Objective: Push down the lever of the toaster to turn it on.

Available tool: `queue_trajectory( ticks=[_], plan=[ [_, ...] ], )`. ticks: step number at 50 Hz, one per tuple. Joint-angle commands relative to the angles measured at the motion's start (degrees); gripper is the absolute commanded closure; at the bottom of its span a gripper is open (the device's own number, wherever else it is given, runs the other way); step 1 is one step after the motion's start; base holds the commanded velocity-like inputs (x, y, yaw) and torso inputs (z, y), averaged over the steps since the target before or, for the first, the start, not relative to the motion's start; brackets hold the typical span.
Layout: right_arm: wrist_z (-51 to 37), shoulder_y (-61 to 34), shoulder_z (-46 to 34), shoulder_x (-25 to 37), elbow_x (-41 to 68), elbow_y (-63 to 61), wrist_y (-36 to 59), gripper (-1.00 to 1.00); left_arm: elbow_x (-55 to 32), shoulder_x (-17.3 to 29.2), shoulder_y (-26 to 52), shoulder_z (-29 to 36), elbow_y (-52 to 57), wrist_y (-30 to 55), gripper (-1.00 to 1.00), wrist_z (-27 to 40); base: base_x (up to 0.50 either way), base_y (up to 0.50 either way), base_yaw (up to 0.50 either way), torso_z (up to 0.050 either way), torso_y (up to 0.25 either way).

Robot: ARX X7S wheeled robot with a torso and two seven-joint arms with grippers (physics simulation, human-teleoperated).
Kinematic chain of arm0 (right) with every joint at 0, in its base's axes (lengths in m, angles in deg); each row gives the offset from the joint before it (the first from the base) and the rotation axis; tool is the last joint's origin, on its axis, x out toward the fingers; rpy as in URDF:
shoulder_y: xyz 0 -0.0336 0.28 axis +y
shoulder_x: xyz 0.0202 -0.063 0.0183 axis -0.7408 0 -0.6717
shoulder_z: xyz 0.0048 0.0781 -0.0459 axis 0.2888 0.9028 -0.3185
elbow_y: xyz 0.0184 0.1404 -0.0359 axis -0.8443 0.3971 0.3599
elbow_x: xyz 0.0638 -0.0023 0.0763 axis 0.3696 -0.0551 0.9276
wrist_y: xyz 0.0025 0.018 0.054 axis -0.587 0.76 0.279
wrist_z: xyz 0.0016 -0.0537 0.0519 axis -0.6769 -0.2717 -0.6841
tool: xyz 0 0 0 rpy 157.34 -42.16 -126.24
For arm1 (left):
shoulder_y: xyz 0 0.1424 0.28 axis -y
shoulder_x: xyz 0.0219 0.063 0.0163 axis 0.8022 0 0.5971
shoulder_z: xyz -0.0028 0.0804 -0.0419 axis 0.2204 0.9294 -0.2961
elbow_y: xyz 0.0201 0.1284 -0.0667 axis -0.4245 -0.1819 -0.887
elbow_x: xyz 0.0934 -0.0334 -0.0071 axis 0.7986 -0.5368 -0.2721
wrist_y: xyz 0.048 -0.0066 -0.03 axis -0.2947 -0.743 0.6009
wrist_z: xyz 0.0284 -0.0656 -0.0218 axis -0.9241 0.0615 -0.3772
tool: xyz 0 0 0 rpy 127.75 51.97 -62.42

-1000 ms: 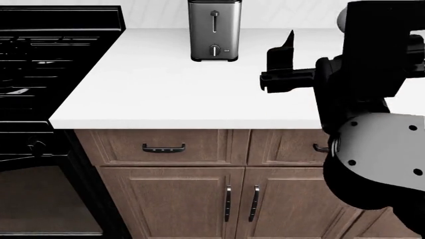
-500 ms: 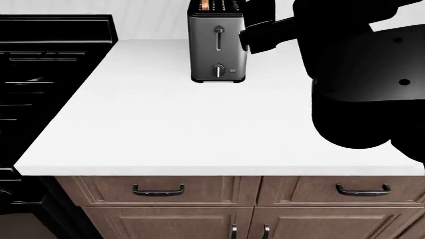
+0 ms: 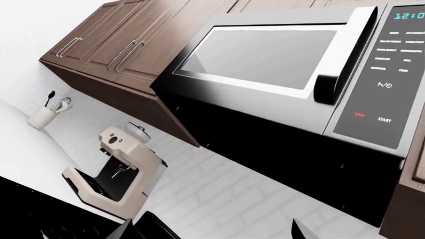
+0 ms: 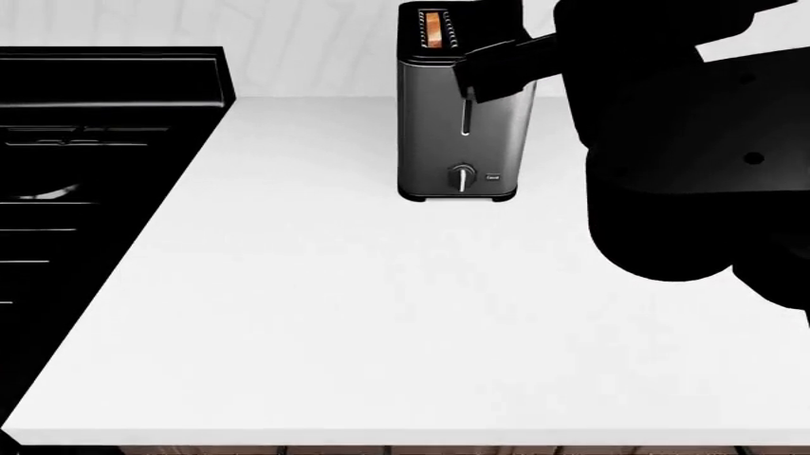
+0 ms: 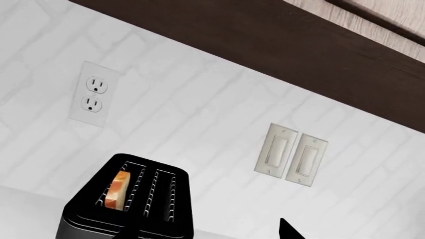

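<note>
The toaster (image 4: pixel 437 123) stands at the back of the white counter, with toast (image 4: pixel 433 27) in one top slot. Its vertical slot (image 4: pixel 466 118), round dial (image 4: pixel 464 176) and tiny button (image 4: pixel 492 177) face me. My right gripper (image 4: pixel 491 64) is in front of the toaster's upper front face and hides the lever tab. In the right wrist view the toaster's top (image 5: pixel 133 199) is just below the gripper, and one fingertip (image 5: pixel 287 230) shows far off to one side, so the jaws look open. My left gripper (image 3: pixel 216 231) is open, empty and points up.
A black stove (image 4: pixel 101 142) borders the counter (image 4: pixel 317 313) on the left. Behind the toaster the wall has an outlet (image 5: pixel 93 94) and light switches (image 5: pixel 292 155). The left wrist view shows a microwave (image 3: pixel 279 64), a coffee machine (image 3: pixel 119 169) and a utensil holder (image 3: pixel 41 118).
The head view has moved closer, so the toaster is larger and further right. My right gripper went from beside the toaster's right top to in front of its face, over the lever.
</note>
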Motion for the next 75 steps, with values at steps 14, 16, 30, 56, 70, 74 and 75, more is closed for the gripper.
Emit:
queue_trajectory(
  ticks=[14, 16, 30, 56, 70, 74, 75],
  plan=[
    [0.46, 0.81, -0.06, -0.06, -1.07, 0.48, -1.81, -1.0, -0.1, 0.2, -1.24, -0.04, 0.02, -1.56, -1.0, 0.38, 0.02, 0.0, 0.0, 0.0, 0.0],
    [0.54, 1.27, 0.31, 0.05, -0.81, 0.41, -2.32, -1.0, -0.06, 0.14, -1.34, 0.0, -0.02, -1.72, -1.0, 0.3, 0.38, 0.0, 0.0, 0.0, 0.0],
    [1.46, 1.57, -0.84, 0.17, -2.04, -0.68, -2.36, 1.0, 0.28, -0.09, -1.65, 0.35, -0.37, -2.53, -1.0, 0.02, 0.32, 0.0, 0.0, 0.0, 0.001],
    [-2.5, 6.81, 4.66, -1.9, 10.65, 2.69, -7.75, 1.0, 0.48, 0.42, -2.08, 0.75, -0.58, -3.3, -1.0, 0.59, 0.0, 0.0, 0.0, 0.0, 0.0],
    [-3.12, 9.18, 4.44, -2.17, 15.41, 4.05, -8.34, 1.0, 0.79, 0.64, -2.25, 1.07, -0.56, -3.62, -1.0, 0.87, 0.0, 0.0, 0.0, 0.0, 0.0],
    [-2.95, 9.55, 4.56, -2.22, 16.09, 4.36, -8.7, 1.0, 0.83, 0.53, -2.4, 1.13, -0.69, -3.83, -1.0, 0.75, 0.0, 0.0, 0.0, 0.0, 0.0],
    [-2.76, 9.62, 4.61, -2.29, 16.19, 4.48, -8.83, 1.0, 0.83, 0.53, -2.41, 1.16, -0.69, -3.85, -1.0, 0.77, 0.0, 0.0, 0.0, 0.0, 0.0]
  ],
)
